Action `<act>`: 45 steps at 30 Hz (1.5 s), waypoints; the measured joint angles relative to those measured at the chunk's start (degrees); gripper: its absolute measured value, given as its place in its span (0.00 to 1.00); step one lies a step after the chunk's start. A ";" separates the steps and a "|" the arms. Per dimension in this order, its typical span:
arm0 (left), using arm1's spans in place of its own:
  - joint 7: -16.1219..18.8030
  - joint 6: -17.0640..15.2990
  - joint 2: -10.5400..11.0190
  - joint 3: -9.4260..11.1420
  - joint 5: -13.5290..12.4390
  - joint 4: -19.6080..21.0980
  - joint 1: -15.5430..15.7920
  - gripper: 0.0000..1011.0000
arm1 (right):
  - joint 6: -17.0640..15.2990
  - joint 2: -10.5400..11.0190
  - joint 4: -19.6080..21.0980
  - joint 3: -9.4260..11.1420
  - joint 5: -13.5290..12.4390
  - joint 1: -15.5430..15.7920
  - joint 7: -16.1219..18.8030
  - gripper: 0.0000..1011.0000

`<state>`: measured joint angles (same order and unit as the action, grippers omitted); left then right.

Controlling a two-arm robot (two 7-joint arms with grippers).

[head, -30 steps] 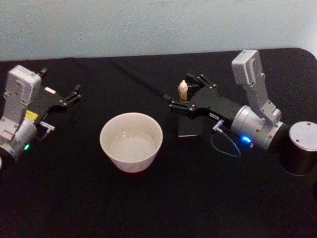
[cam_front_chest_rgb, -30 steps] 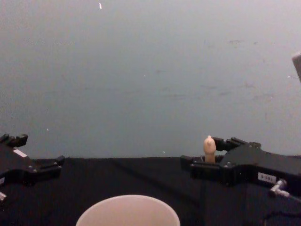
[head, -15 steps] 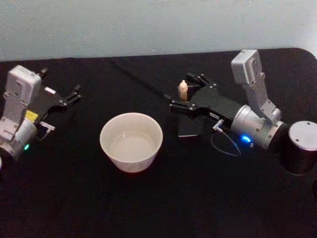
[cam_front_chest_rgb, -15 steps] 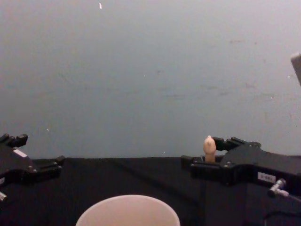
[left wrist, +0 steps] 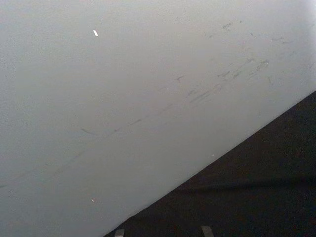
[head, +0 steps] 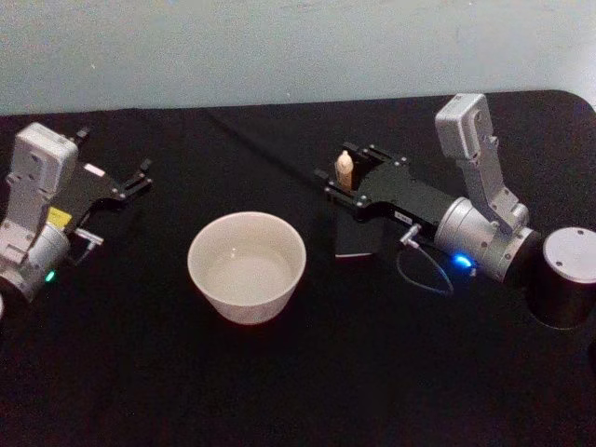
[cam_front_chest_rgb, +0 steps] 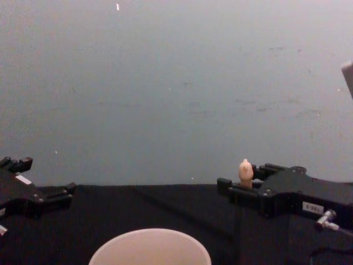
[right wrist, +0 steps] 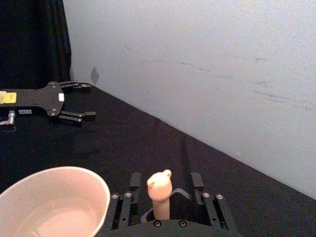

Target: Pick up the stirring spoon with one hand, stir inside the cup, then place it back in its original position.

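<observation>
As the wrist view reveals, right tool (right wrist: pixel 165 176) loosely straddles stirring spoon (right wrist: pixel 159 191).

Pale wall (head: pixel 279 47) behind black table (head: pixel 279 391)

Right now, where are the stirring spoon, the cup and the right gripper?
stirring spoon (head: pixel 344 165): head view, on the beige knob of its handle.
cup (head: pixel 245 304): head view, on its outer front wall.
right gripper (head: pixel 346 177): head view, midway between its jaws, at the spoon handle.
</observation>
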<state>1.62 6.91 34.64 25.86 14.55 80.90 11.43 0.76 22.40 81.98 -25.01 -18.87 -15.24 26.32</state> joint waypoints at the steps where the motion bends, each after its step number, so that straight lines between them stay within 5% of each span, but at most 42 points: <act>1: 0.00 0.00 0.00 0.00 0.00 0.00 0.00 0.99 | 0.00 0.00 0.01 0.00 -0.01 0.01 0.00 0.63; 17: 0.00 0.00 0.00 0.00 0.00 0.00 0.00 0.99 | 0.00 0.00 0.02 0.00 -0.07 0.02 0.00 0.16; 45: 0.00 0.00 0.00 0.00 0.00 0.00 0.00 0.99 | -0.06 0.85 4.84 3.43 -3.23 0.65 0.28 0.16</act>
<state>1.62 6.91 34.64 25.86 14.55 80.90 11.43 0.70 23.25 86.82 -21.59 -22.09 -14.59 26.60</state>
